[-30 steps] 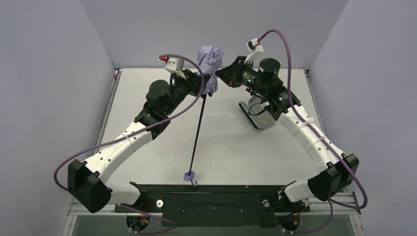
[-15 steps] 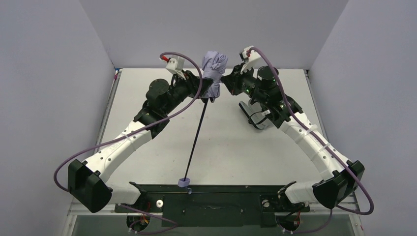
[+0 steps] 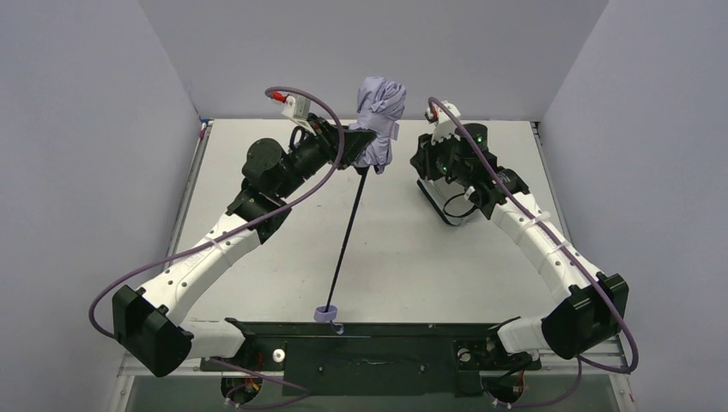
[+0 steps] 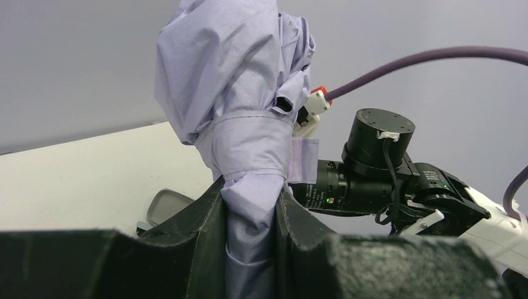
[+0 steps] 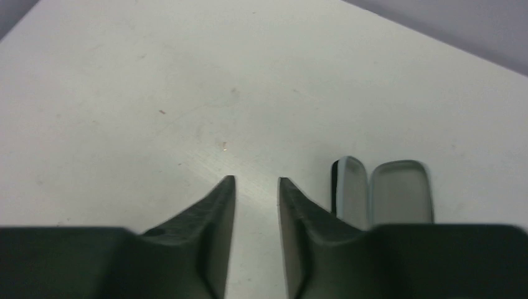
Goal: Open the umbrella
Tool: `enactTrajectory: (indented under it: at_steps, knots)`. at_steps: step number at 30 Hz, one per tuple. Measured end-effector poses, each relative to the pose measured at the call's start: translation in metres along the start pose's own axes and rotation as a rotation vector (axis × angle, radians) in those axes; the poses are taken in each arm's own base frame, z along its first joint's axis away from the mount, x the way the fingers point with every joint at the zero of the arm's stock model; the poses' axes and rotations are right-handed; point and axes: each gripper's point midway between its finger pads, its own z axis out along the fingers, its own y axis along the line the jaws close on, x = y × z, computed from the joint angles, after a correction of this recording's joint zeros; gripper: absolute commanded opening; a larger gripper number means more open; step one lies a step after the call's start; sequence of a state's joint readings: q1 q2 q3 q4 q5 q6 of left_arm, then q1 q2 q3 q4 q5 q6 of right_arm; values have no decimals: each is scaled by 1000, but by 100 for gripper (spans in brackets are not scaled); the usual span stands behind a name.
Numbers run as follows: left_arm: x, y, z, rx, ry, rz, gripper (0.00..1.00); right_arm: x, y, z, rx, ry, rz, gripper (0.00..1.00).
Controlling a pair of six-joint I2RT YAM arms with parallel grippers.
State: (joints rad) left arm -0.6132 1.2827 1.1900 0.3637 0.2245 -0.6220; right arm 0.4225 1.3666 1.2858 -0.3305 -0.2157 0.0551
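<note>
The left jaws are clamping the umbrella (image 4: 231, 93) around the lower part of its folded lavender canopy, just below the fastening band (image 4: 249, 146), and the cloth is bunching out above them. The bundle is being held up over the far middle of the bench (image 3: 412, 257). The thin black shaft (image 3: 348, 236) is slanting from it down towards the near edge, ending in the small lavender knob handle (image 3: 326, 312) just before the black base plate (image 3: 386, 343). From above it is hard to tell whether the knob is touching the bench.

The right jaws are standing slightly apart, a narrow gap with nothing in it, pointing down at bare bench to the right of the canopy and clear of it. A grey-and-black case (image 5: 386, 190) is lying on the bench just to their right.
</note>
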Motion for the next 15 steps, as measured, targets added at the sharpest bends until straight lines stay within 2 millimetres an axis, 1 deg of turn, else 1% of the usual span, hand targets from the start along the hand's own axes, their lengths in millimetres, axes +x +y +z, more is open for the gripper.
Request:
enactTrajectory:
  at_steps: [1, 2, 3, 5, 7, 9, 13, 15]
  knots:
    - [0, 0, 0, 0, -1, 1, 0, -1, 3, -1, -26, -2, 14, 43]
    - [0, 0, 0, -1, 0, 6, 0, -2, 7, -2, -54, -4, 29, 50]
    - [0, 1, 0, -2, 0, 9, 0, -3, 11, -4, -75, -6, 44, 55]
    - [0, 3, 0, -8, 1, 28, 0, -6, 21, -11, -126, -7, 77, 72]
    - [1, 5, 0, -14, 1, 45, 0, -15, 31, -22, -171, -24, 108, 79]
    - [1, 7, 0, -20, 5, 61, 0, -27, 40, -36, -210, -50, 124, 81]
    - [3, 9, -1, -24, 11, 83, 0, -60, 60, -67, -276, -127, 151, 82]
    - [3, 9, -1, -24, 13, 89, 0, -70, 68, -75, -302, -149, 154, 82]
